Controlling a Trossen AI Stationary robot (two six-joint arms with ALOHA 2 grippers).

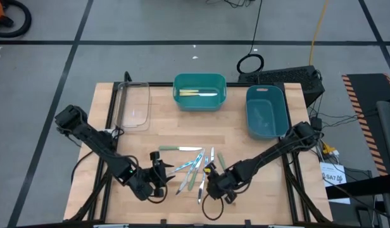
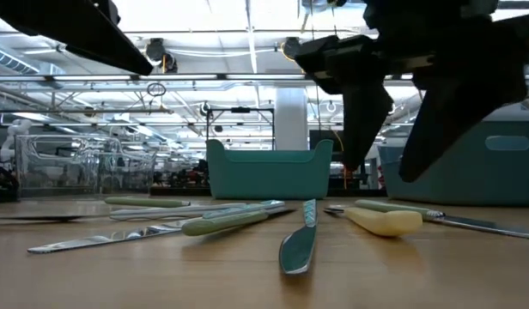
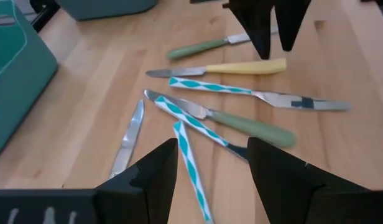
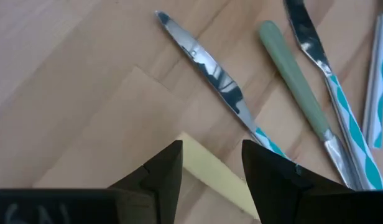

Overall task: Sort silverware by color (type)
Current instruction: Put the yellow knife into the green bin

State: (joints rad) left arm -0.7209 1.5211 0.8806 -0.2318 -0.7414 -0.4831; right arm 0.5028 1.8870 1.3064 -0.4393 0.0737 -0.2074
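my right end effector [image 4: 207, 167] spread over the yellow-handled metal knife [image 4: 216, 177], left end effector [image 3: 210, 165] spread above teal-striped utensils [image 3: 194, 165], wooden surface [image 1: 157, 136]

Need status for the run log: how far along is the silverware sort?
Early. Done: two utensils lie in the teal bin. In hand: nothing gripped; open right gripper hovers over a yellow handle, left gripper open beside the pile. Left: the loose pile; blue bin looks empty.

"SA7" is legible on the floor label (the rest of its print is too small).
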